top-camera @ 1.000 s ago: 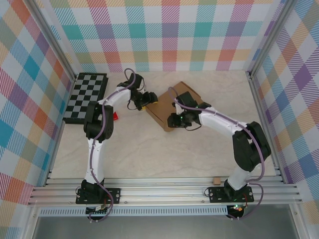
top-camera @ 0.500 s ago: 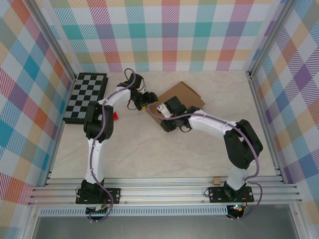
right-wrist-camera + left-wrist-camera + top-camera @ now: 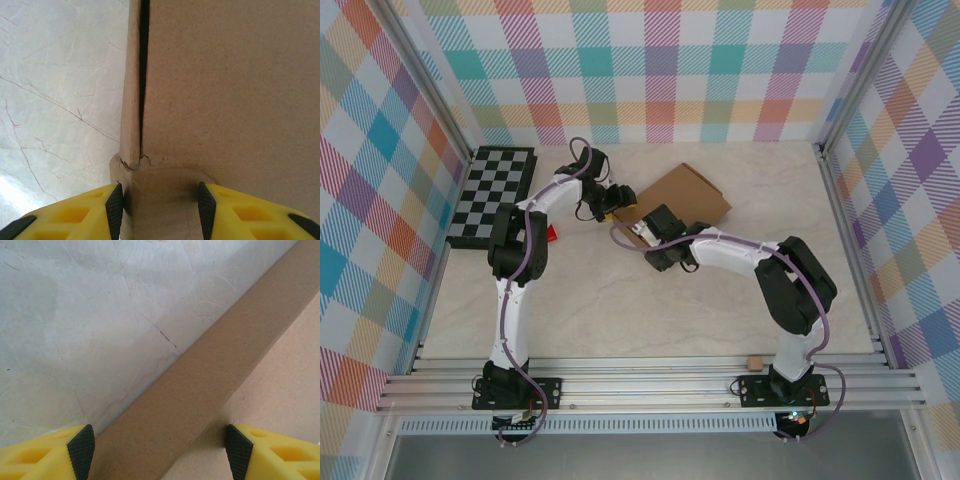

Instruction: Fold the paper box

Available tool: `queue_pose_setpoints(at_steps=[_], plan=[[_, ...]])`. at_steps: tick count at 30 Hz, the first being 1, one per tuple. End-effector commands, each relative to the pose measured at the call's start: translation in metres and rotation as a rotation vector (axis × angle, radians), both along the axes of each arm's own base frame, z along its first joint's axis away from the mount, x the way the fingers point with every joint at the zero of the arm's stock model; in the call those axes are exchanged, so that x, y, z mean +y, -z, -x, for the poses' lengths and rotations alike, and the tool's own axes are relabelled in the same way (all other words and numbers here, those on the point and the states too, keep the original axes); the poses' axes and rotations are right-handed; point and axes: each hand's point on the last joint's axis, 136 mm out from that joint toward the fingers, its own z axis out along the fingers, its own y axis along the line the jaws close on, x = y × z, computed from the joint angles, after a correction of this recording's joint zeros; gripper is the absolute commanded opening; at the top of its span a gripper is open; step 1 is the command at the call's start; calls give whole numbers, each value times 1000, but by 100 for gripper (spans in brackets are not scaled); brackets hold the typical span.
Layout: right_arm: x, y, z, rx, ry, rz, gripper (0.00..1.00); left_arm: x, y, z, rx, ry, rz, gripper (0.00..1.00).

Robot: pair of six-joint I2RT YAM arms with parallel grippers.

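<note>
Swung left along the paper box (image 3: 685,195), right fingers (image 3: 114,205) flank a corner flap, grip unclear; left fingers (image 3: 82,450) stand wide astride its edge

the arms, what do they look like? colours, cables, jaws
Both the left arm and the right arm have white tubular links joined by chunky black joint housings, on black bases bolted to an aluminium rail. A purple cable runs along each arm. The jaws are bright yellow plastic with moulded hollow cut-outs, faced with black pads.
</note>
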Motion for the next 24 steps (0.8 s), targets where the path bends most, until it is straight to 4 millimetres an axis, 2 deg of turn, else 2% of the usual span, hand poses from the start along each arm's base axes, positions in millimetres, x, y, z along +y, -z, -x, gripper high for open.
queue_pose_setpoints(at_steps=[1,7,14,17,22,24], plan=[[-6,9,8,6,17,26,46,12,30,27,124,-4,-79,72],[-13,15,7,-9,53,51,47,12,31,28,129,-4,-77,72],[-18,2,-4,-66,90,70,37,12,29,28,125,-3,-76,72],[-18,-1,-5,-74,94,67,37,13,28,28,124,-4,-75,72],[0,1,7,6,130,-85,36,12,30,28,127,-9,-68,72],[1,2,10,22,177,-136,29,11,31,28,130,-15,-60,72]])
